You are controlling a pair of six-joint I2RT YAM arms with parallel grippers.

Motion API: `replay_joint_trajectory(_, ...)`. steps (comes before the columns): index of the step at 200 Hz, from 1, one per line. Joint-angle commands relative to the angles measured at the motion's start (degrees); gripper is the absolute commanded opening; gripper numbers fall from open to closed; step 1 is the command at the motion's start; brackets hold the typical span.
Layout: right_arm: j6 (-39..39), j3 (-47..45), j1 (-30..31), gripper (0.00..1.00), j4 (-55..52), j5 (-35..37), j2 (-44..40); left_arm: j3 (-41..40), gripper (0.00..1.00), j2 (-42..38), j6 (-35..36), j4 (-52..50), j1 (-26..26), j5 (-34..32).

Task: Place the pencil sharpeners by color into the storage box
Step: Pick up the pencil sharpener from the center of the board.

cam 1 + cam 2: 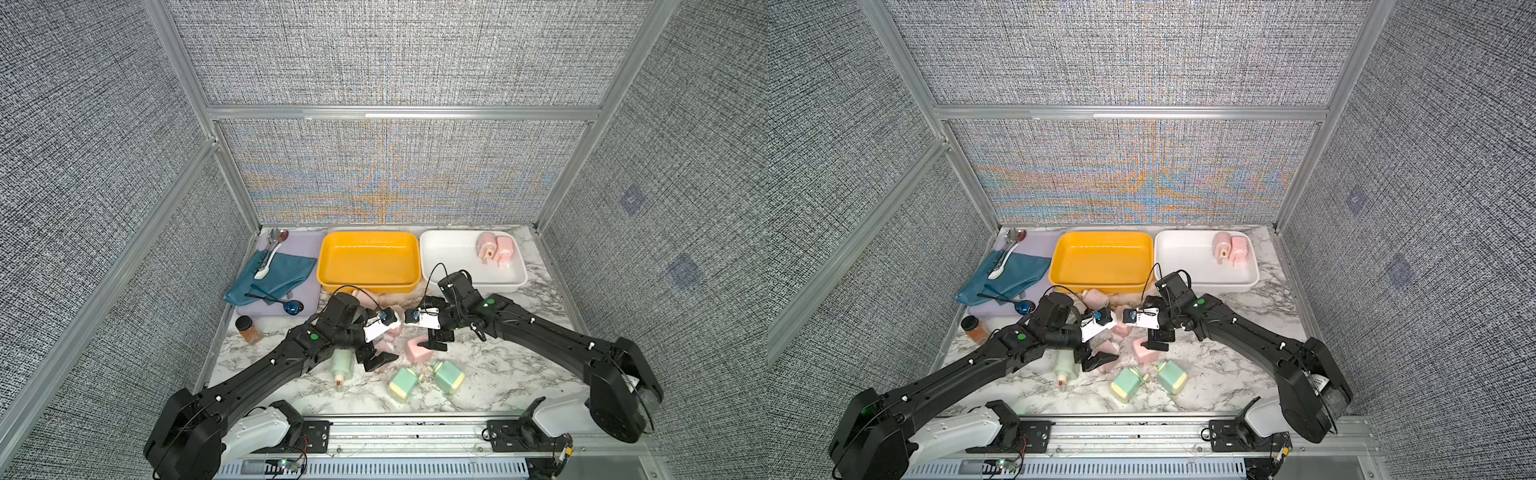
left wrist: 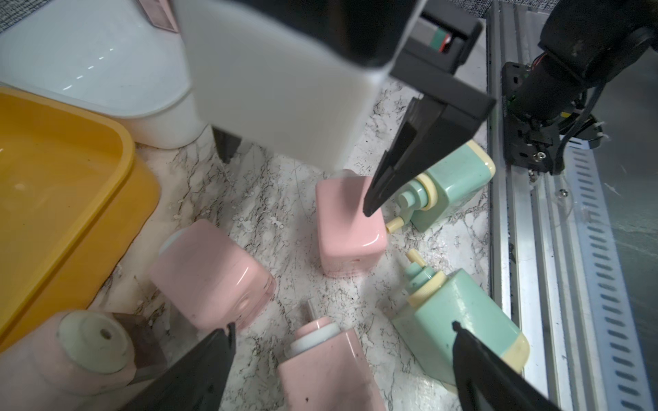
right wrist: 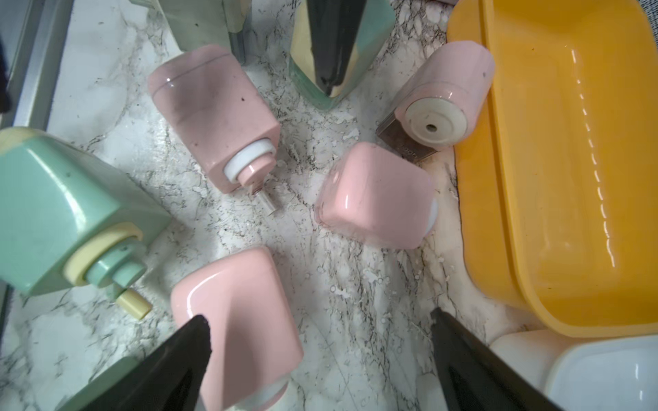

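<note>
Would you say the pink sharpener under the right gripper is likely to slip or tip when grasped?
The pink sharpener looks glossy, with bright highlights, so it may slip when gripped. Its flat sides probably stop it rolling. It seems to lie on its side, so a nudge is unlikely to tip it.

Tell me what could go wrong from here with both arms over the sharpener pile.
Both open grippers, the left gripper and right gripper, hang close together over one cluster; they may collide.
The pastel pink plastic sharpeners lie crowded among mint green sharpeners; closing jaws could knock or catch a neighbour.
One pink sharpener lies beside the yellow plastic tub wall; a finger may jam there.
</note>
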Motion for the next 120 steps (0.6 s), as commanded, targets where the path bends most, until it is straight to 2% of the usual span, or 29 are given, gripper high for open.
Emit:
replay_joint_trajectory(1,0.41,-0.39,0.55,0.99,-3.3,1.7,-0.53,-0.49,0.99,-0.73,-1.01,2.23,-0.01,-4.11)
replay_joint_trajectory(34,0.12,-0.4,3.1,0.99,-2.84,6.14,2.04,-1.8,0.99,-2.03,-3.45,5.51,0.0,-7.91)
replay_joint_trajectory(90,-1.07,1.67,7.21,0.99,-6.38,9.51,6.08,-5.11,0.99,-6.98,-3.33,7.42,-0.03,-9.47)
replay_joint_trajectory(120,-0.77,1.5,7.66,0.94,-6.7,9.28,6.8,-5.76,0.99,-8.78,-2.85,7.51,0.0,-9.48)
